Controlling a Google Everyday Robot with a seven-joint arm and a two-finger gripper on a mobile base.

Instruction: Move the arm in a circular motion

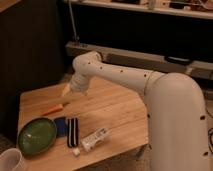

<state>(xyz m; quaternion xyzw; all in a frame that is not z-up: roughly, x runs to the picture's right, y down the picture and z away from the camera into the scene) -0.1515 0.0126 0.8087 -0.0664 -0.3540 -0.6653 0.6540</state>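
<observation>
In the camera view, the arm (125, 77) is arching from the lower right over the wooden counter (120, 112). Its thick white segment is running up and left to a bulbous elbow, then bending down toward the counter's far left part. The end effector (67, 90) is hanging at the tapered tip, well above the wood. It is near the orange stick-like item (55, 108) but apart from it. It is partly open.

A green plate (37, 135), a blue-and-dark striped object (68, 131) and a white tube (95, 138) are lying toward the front edge. A white cup (11, 161) is showing at the view's lower left corner.

The step in hand is probably the left part of the circle. Doing it well likely means:
- holding the tip's height even, so that it is clearing the orange item and the plate;
- tracing one smooth, steady curve;
- watching that the elbow is staying clear of the dark shelf (150, 55) behind.
</observation>
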